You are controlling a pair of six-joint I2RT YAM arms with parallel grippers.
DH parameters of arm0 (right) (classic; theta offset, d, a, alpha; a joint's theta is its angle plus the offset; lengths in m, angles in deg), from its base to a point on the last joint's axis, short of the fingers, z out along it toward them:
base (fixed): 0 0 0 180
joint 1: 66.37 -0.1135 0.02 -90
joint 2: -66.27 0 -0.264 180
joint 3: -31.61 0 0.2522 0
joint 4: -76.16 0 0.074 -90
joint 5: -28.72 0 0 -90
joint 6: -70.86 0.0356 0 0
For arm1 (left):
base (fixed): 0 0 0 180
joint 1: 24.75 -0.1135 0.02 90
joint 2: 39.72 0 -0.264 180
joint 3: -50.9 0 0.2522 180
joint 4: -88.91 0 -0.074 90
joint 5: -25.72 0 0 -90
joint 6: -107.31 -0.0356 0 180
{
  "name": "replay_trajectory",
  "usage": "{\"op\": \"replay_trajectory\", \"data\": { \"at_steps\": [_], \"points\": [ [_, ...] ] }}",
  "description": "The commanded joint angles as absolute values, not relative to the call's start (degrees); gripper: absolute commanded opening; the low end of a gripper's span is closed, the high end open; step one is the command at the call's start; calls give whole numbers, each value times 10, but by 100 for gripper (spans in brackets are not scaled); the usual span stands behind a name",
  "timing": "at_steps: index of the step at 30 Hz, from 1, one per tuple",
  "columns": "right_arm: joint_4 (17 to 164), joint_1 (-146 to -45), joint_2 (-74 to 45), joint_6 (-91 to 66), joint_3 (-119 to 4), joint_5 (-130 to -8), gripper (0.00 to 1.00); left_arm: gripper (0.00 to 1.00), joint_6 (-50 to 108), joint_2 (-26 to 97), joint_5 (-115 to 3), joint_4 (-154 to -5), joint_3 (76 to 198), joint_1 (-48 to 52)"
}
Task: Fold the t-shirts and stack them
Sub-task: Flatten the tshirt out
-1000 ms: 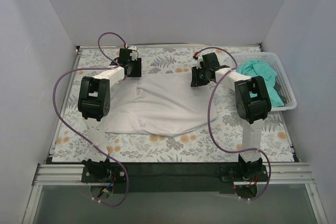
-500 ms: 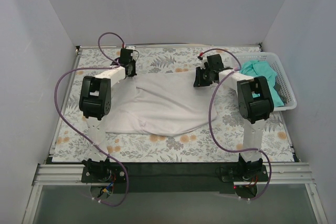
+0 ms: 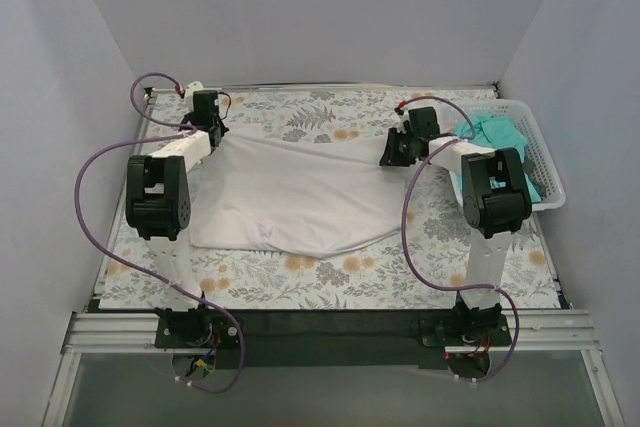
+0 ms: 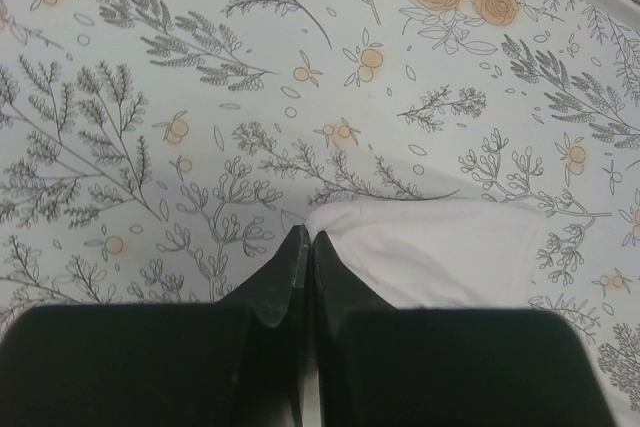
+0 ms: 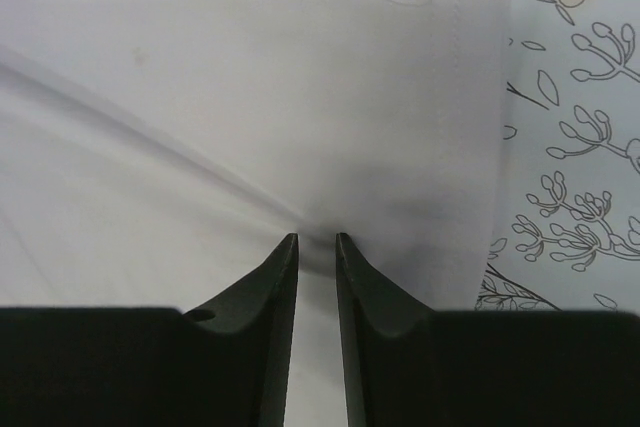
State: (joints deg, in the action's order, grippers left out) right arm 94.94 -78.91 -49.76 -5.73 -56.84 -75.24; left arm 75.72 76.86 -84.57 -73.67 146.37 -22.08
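Top external: soft white t-shirt (image 3: pixel 300 197), taut, pinched by left hand (image 4: pixel 308 237), touched by right hand (image 5: pixel 316 239)

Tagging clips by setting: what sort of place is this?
Probably a robot lab cell, not a home: plain white walls box in a floral-covered table, with left arm and right arm bolted along a metal frame.

2 tees (image 3: pixel 300 197) (image 3: pixel 497 134), 1 basket (image 3: pixel 546 163)

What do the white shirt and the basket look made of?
White t-shirt: soft matte cloth, probably cotton knit; it creases and shows a stitched hem. Basket: seemingly white plastic, rigid lattice walls, smooth finish.
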Motion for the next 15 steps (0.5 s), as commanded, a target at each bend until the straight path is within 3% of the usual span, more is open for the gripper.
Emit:
{"op": "replay_trajectory", "data": {
  "at_steps": [1,4,5,9,11,15],
  "points": [
    [999,-774,-490,-54,-545,-709,26,4,830,720,-883,-770,1425,-241],
    [998,-772,-489,-60,-554,-722,27,26,848,731,-819,-761,1420,-246],
    [998,-773,-486,-62,-555,-733,27,48,850,733,-795,-752,1424,-247],
    [999,-776,-461,-68,-568,-751,30,82,871,697,-784,-713,1400,-247],
    [999,-780,-445,-79,-580,-748,32,88,880,655,-777,-704,1381,-247],
    [1002,-788,-438,-85,-600,-753,34,88,874,610,-784,-673,1331,-219]
  ]
}}
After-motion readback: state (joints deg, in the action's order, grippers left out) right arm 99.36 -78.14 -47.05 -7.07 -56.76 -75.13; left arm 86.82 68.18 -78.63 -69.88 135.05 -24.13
